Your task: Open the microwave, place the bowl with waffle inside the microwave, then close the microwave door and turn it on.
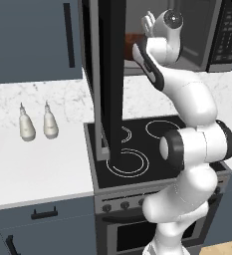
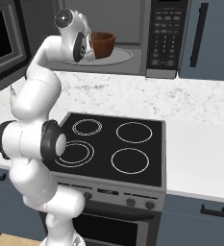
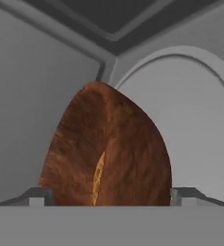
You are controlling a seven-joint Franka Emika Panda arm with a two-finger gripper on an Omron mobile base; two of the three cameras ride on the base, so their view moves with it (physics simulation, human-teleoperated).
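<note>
Reddish-brown wooden bowl (image 2: 103, 44) sits on grey turntable (image 2: 118, 58) inside black microwave (image 2: 161, 36); claw (image 3: 111, 196) spread either side. You next withdraw, shut door (image 1: 110, 79).

— What can't you make out?
— My own wrist hides part of the bowl (image 2: 104, 44), and the waffle (image 3: 98, 177) shows as a thin sliver.
— And the microwave (image 2: 164, 36)?
— The top edge crops it; my fingertips (image 3: 183, 196) barely show.

Two bottles (image 1: 37, 124) beside stove (image 2: 118, 144)
</note>
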